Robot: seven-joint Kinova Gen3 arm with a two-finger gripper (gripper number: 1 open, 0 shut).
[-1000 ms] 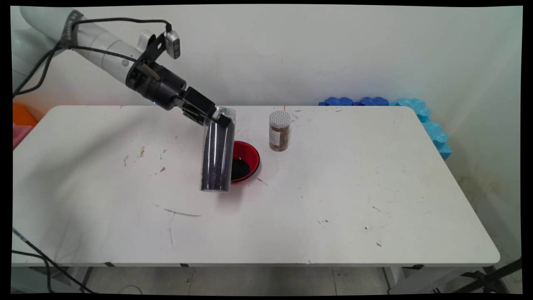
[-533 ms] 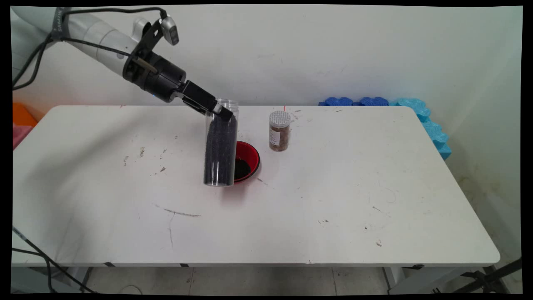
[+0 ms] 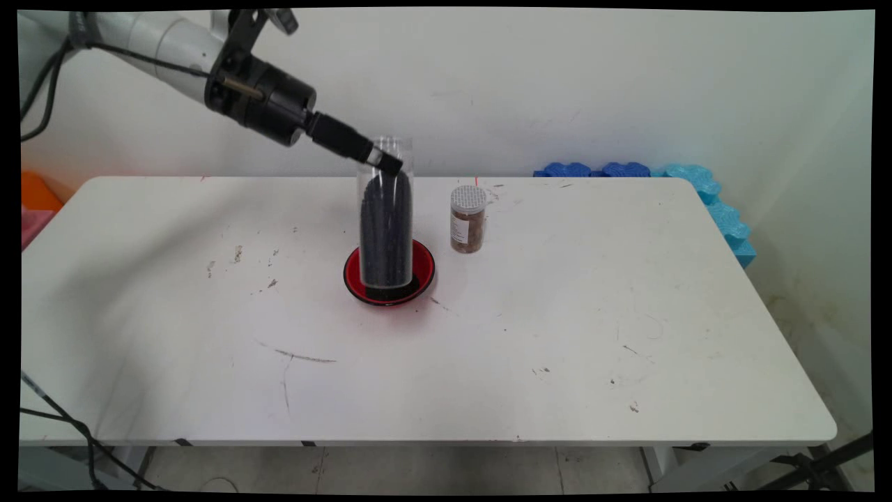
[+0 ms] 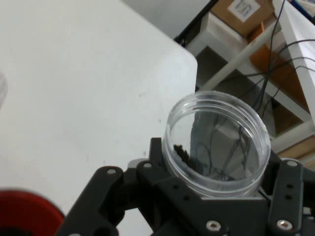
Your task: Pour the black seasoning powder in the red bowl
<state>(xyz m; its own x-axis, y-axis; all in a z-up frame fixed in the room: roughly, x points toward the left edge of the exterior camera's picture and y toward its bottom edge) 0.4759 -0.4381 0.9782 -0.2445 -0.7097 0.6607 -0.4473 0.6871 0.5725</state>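
My gripper (image 3: 385,160) is shut on the upper part of a tall clear jar (image 3: 385,216) filled with dark beads. The jar hangs upright in front of a red bowl (image 3: 355,277) that holds some dark contents. In the hand view the jar's open mouth (image 4: 219,140) sits between the fingers (image 4: 288,194), and the red bowl (image 4: 24,216) shows at the lower left. A small jar (image 3: 467,219) with brown contents and a grey lid stands on the table just right of the bowl.
Blue foam pieces (image 3: 669,183) lie along the table's far right corner. An orange thing (image 3: 38,192) sits off the table's left edge. The white table (image 3: 557,335) carries scuffs and dark specks. Cables hang at the lower left.
The gripper has risen and moved right with the jar, which has swung from a lean to upright. The jar now stands over the bowl instead of to its left.
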